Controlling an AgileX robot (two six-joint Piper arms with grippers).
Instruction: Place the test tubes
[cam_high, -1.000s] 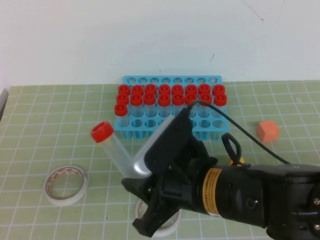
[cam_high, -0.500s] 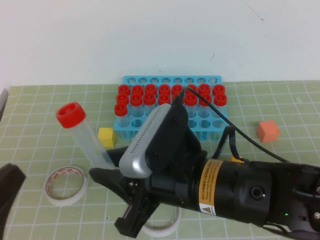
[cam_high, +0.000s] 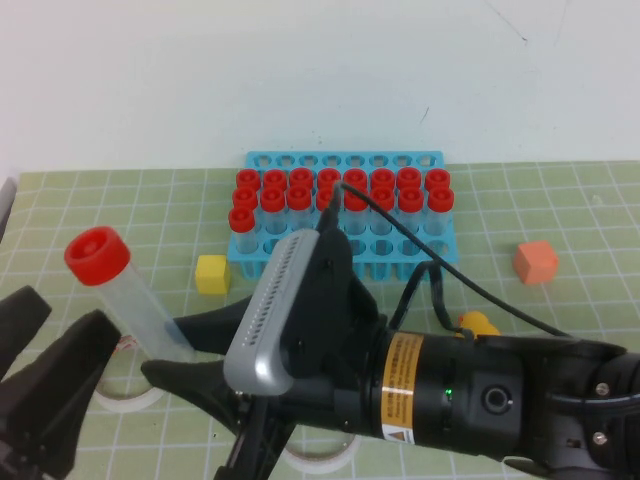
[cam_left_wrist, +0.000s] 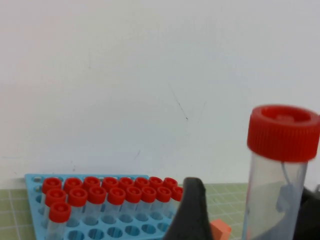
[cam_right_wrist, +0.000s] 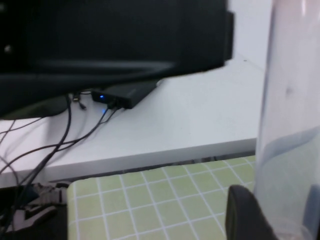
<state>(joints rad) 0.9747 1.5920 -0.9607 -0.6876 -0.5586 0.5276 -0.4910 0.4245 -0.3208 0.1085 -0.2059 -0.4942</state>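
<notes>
Hand, right (cam_high: 178, 350): largest item, entering from 5 o'clock and masking the near tabletop (cam_high: 580, 200); clenched on the base of the test tube (cam_high: 138, 308).
Hand, left (cam_high: 68, 315): 8 o'clock, released, fingers spread; its wrist view puts the tube between them.
Rack (cam_high: 300, 160): blue, 12 o'clock; capped tubes (cam_high: 340, 190) in the middle rows, near rows vacant.
Test tube: aloft, slanting toward 10 o'clock, red cap (cam_high: 97, 255) uppermost.
Handling: probably a handover. The left hand should close squarely mid-barrel before the right lets go.
Obstructions: the right arm lies between tube and rack. Tape roll (cam_high: 322, 460), 6 o'clock; orange cube (cam_high: 535, 262), 3 o'clock; yellow cube (cam_high: 212, 273), 9 o'clock.
</notes>
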